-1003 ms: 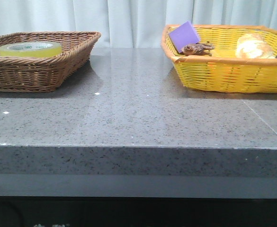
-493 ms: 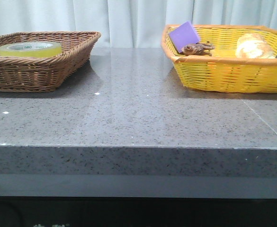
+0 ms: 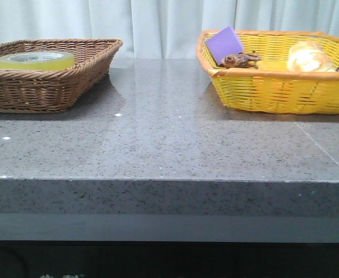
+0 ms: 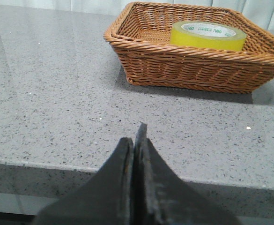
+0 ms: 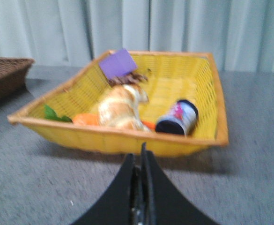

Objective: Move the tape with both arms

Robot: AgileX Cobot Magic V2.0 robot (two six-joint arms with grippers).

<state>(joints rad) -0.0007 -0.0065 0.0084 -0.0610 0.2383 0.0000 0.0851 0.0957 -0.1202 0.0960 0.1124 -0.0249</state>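
Sitting flat in the brown wicker basket [image 3: 47,75] at the left of the grey stone bench [image 3: 163,145] is the roll of yellow tape [image 3: 36,59], its printed core facing up and its top just showing above the woven rim. From the left wrist camera the roll [image 4: 207,35] lies toward the near side of that basket [image 4: 174,65], well apart from the left gripper [image 4: 136,140], whose jaws are pressed together with nothing between them. The right gripper [image 5: 141,161] is likewise closed on nothing and points at the yellow basket [image 5: 127,136], which holds a purple block [image 5: 119,63], a bread-like lump [image 5: 120,108], a dark can [image 5: 178,117] and some orange and green bits. Whether the roll belongs in the brown basket or is due to leave it, the scene alone does not settle; it would fit either. As for handling, I would judge the roll light and stiff, a rigid ring that will not crush under a firm pinch, though its glossy outer wrap looks slick. The surest hold seems to be across the ring wall, one jaw inside the core and one outside, coming from above since the basket walls block the sides. A hand-over between arms would want the first jaws to leave the opposite side of the ring free.
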